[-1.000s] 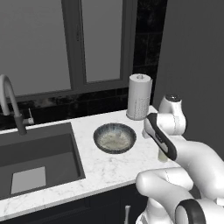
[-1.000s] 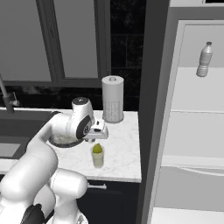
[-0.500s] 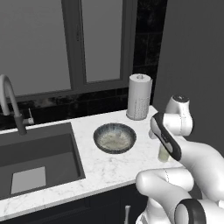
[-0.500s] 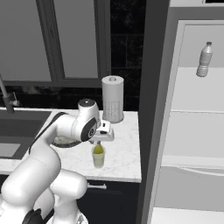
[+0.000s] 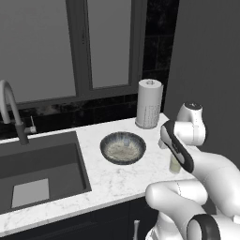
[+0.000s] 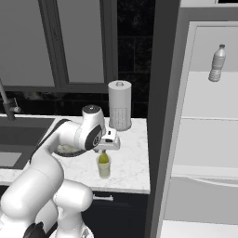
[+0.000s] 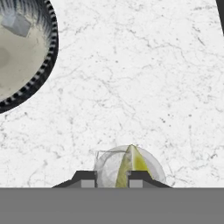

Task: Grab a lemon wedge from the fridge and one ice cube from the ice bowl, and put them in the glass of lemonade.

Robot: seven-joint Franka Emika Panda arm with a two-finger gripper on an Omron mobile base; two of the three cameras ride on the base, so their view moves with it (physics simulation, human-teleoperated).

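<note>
White marble counter lies beneath the pincer, clamped on an ice cube over the glass of lemonade.

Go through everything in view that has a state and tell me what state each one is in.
Gripper: shut on an ice cube, right above the glass.
Lemon wedge: already in the glass.
Glass: upright, holding lemonade.
Ice bowl: upright, with ice inside.
Fridge: open.
Bottle: upright on fridge shelf.
</note>
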